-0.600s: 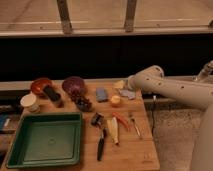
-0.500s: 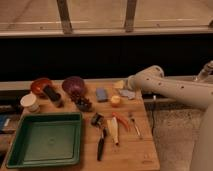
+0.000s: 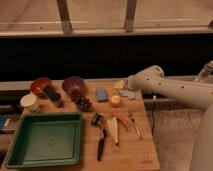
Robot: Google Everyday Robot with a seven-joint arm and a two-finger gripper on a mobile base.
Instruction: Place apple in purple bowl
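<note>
The apple (image 3: 115, 100) is a small yellow-orange fruit resting on the wooden table (image 3: 132, 155), right of centre. The purple bowl (image 3: 73, 85) stands at the back of the table, left of the apple and apart from it. My gripper (image 3: 127, 93) is at the end of the white arm (image 3: 170, 87) that reaches in from the right. It is well above the table just right of and behind the apple, close to it. I cannot see it holding anything.
An orange-red bowl (image 3: 39, 85) stands left of the purple bowl. A white cup (image 3: 30, 102), a green tray (image 3: 45, 139), a blue-grey block (image 3: 102, 94), a dark cluster (image 3: 82, 104), a carrot-like piece (image 3: 121, 121) and utensils (image 3: 101, 145) lie around.
</note>
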